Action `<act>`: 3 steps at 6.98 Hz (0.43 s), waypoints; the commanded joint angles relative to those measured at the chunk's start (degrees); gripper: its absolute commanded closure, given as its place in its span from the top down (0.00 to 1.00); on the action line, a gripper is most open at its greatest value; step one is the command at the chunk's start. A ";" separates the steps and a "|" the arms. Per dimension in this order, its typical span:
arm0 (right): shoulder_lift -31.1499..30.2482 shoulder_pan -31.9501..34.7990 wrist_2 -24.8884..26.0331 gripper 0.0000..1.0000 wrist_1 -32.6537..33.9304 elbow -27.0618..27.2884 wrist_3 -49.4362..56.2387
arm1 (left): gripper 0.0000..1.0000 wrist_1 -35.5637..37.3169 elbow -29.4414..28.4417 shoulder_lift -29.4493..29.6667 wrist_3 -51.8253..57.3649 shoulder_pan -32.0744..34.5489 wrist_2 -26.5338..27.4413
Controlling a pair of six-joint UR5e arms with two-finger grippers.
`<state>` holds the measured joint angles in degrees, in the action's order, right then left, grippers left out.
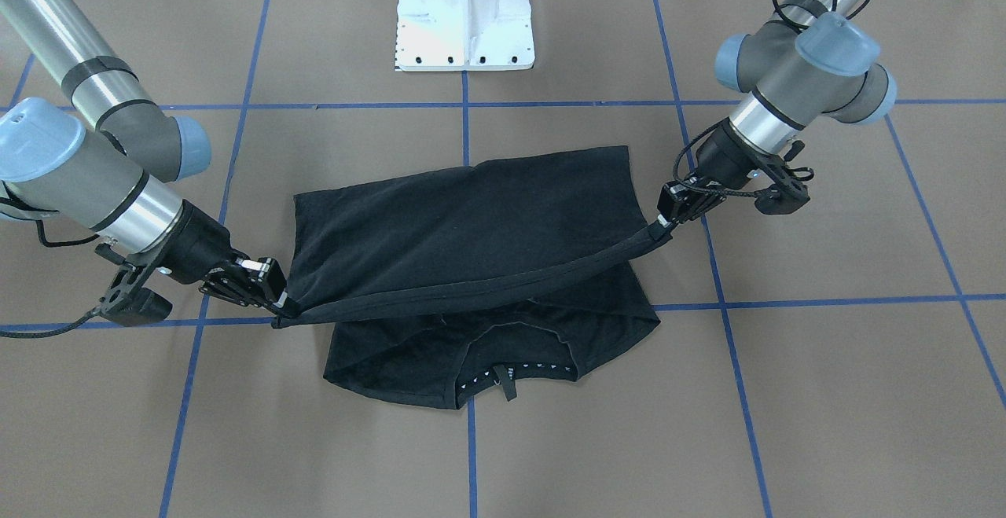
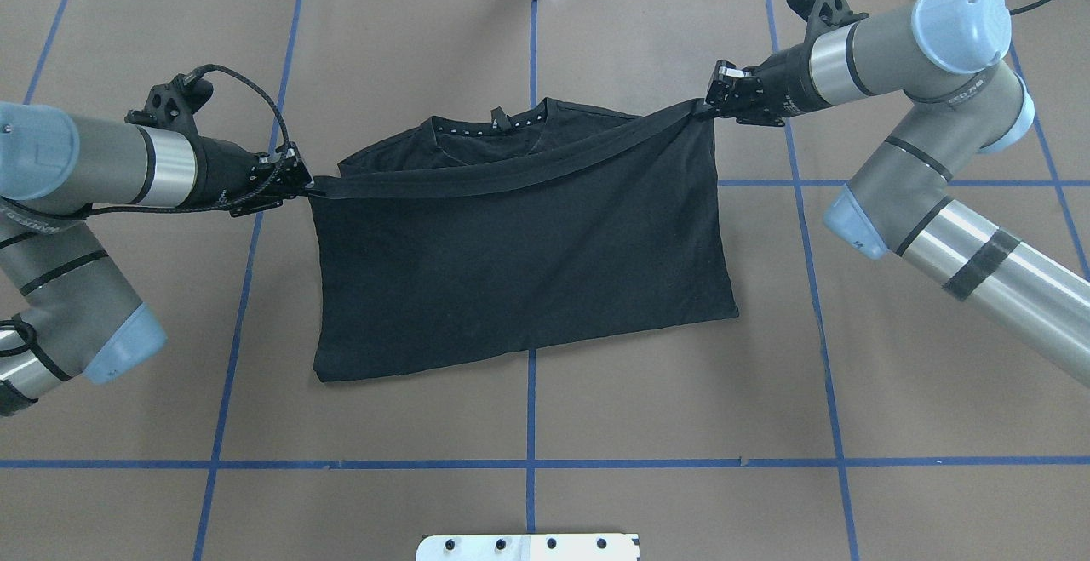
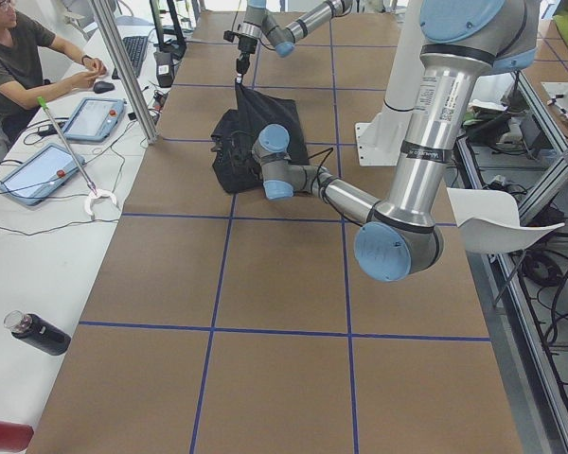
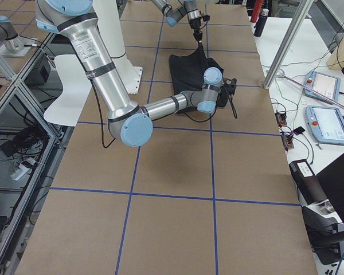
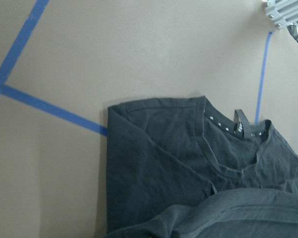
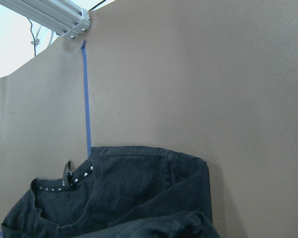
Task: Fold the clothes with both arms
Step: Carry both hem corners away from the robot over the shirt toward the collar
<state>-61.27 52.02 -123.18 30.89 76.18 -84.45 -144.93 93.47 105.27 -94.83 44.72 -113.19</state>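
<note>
Item 1: T-shirt (image 2: 519,271), black, one. It lies near the middle of the table (image 2: 681,391), across the centre blue tape line (image 2: 531,408). The lower layer is flat on the brown surface, with the collar (image 2: 490,125) at the far edge from the robot. The inner neck band carries a row of small white marks. The upper layer is lifted off the table. One edge is drawn into a taut band running from gripper to gripper above the collar. It looks like the bottom hem, though black on black makes that hard to confirm.

Item 2: left gripper (image 2: 298,182), on the left arm (image 2: 111,169). The fingers are pinched tight on one end of the raised edge, clear of the table.

Item 3: right gripper (image 2: 719,101), on the right arm (image 2: 886,50). It is clamped on the other end of the same edge, farther from the robot than its partner, so the band runs slantwise.

Item 4: white pedestal (image 1: 464,11), on the table between the arms, well apart from the shirt.

Item 5: black bottle (image 3: 38,333), standing upright on the white side bench (image 3: 19,284), cap on. I cannot tell what it holds.

Item 6: two tablets (image 3: 45,172) on that bench, with a seated operator (image 3: 19,61) beside them.
</note>
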 commanded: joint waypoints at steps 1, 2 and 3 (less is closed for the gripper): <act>1.32 -1.13 3.37 0.00 0.22 -2.34 1.22 | 0.00 0.00 -0.92 -0.50 0.00 0.19 2.17; 1.76 -1.13 3.38 0.00 0.05 -3.13 1.22 | 0.00 0.00 -1.53 -0.51 0.00 0.19 2.36; 1.85 -1.13 3.82 0.00 -0.13 -3.92 1.22 | 0.00 0.00 -3.36 -0.33 0.00 0.10 3.93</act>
<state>-59.72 50.95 -119.89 30.91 73.21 -83.30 -144.93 91.68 104.87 -94.83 44.87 -110.63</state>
